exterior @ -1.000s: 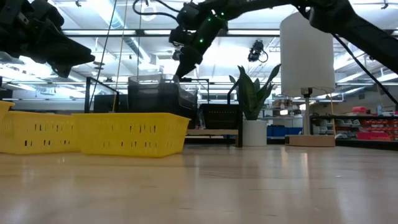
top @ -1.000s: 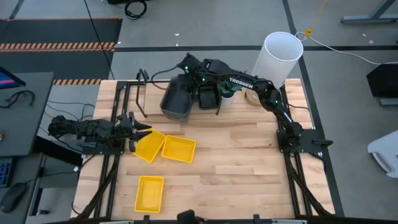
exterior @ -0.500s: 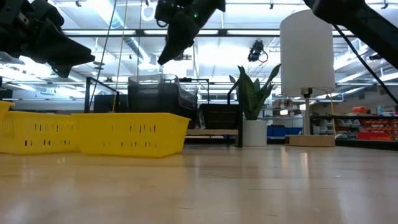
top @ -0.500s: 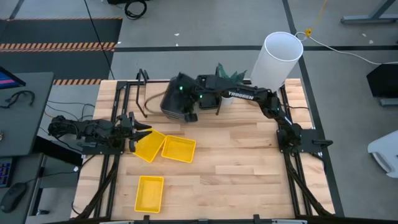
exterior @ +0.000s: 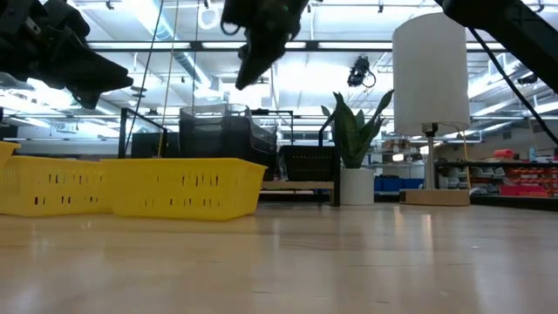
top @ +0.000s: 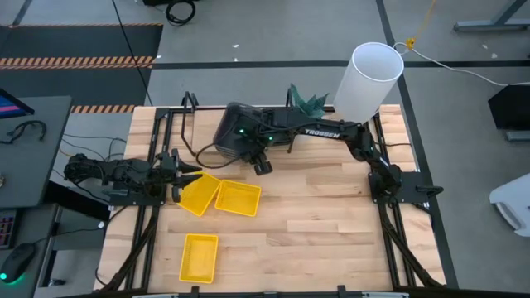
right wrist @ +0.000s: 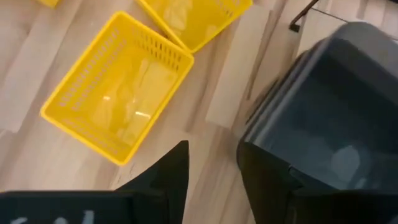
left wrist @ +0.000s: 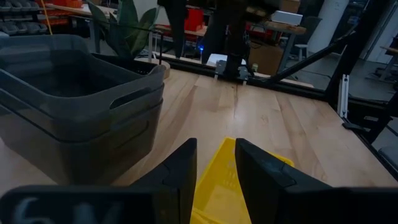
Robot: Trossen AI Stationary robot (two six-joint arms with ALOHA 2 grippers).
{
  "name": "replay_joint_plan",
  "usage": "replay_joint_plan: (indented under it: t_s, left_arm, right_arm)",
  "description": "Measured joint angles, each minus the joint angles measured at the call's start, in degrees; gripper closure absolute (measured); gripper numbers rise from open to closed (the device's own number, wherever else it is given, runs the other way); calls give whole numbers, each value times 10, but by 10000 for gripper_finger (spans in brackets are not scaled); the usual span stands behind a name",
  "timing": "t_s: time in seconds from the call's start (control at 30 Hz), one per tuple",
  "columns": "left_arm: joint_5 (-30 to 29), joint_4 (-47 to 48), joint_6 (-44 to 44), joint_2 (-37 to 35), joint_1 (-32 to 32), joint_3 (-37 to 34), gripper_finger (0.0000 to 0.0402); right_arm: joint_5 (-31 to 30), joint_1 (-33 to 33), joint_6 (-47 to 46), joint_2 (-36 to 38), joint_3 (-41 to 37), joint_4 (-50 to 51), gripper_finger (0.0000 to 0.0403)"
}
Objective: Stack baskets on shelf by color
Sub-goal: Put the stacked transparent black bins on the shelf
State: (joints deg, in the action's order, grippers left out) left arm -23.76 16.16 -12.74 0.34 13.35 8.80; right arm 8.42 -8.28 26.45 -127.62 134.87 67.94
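A stack of dark grey baskets [top: 234,132] [right wrist: 339,106] stands at the far side, on the shelf [top: 184,124] with its black tube frame. Three yellow baskets lie on the table: two side by side [top: 199,195] [top: 238,199], one nearer the front edge [top: 199,255]. My right gripper [top: 263,166] [right wrist: 214,149] hangs open in the air beside the near edge of the grey stack, pointing steeply down, nothing between its fingers. My left gripper [top: 192,172] [left wrist: 216,146] waits open at the table's left, above a corner of the leftmost yellow basket [left wrist: 233,177]. A black basket stands on the shelf, right of the grey stack.
A tall white cylinder [top: 373,79] and a green plant [top: 306,99] stand at the far right, behind my right arm. Bare tabletop [top: 323,223] lies to the right of the yellow baskets. The arms' black frames run along both side edges.
My right gripper has swung away from above the grey stack toward the table's near edge, tipping as it went. It now hangs just past the stack's near side. The baskets and my left arm have stayed where they were.
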Motion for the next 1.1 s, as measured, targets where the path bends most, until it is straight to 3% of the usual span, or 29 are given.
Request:
replay_joint_plan:
  t_s: [0.33,0.5,0.93,1.1]
  left_arm:
    - [0,0,0,0,0,0,285]
    - [0,0,0,0,0,0,285]
    - [0,0,0,0,0,0,285]
    - [0,0,0,0,0,0,285]
  right_arm:
    - [-2,-1,28,21,1,1,251]
    - [-46,0,67,15,-17,-10,251]
    - [-63,-1,76,15,-79,-113,251]
    - [-96,-1,67,15,-93,-126,251]
